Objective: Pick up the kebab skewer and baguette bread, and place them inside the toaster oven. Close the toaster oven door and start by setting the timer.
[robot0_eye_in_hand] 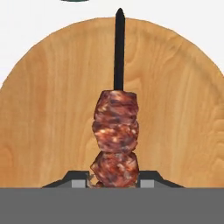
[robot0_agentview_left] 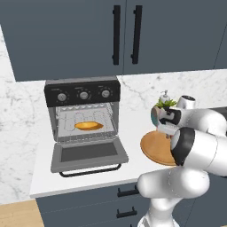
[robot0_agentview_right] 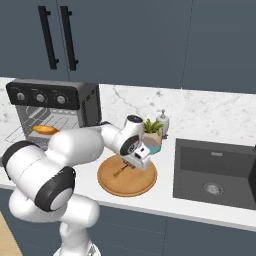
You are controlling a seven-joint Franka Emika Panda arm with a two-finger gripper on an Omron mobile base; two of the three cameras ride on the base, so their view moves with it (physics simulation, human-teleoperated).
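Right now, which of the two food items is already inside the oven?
The baguette, lying on the rack of the open oven. The skewer is over the wooden plate, between the jaws.

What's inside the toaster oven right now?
The baguette lies on the rack inside the open oven. The skewer is over the wooden plate. The arm hides part of the interior from the right.

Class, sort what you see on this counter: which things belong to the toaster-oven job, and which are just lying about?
Belongs to the job:
kebab skewer, gripped by the tool
baguette bread, on the rack
toaster oven
toaster oven door, open

Just lying about:
wooden plate
potted plant
soap dispenser
sink
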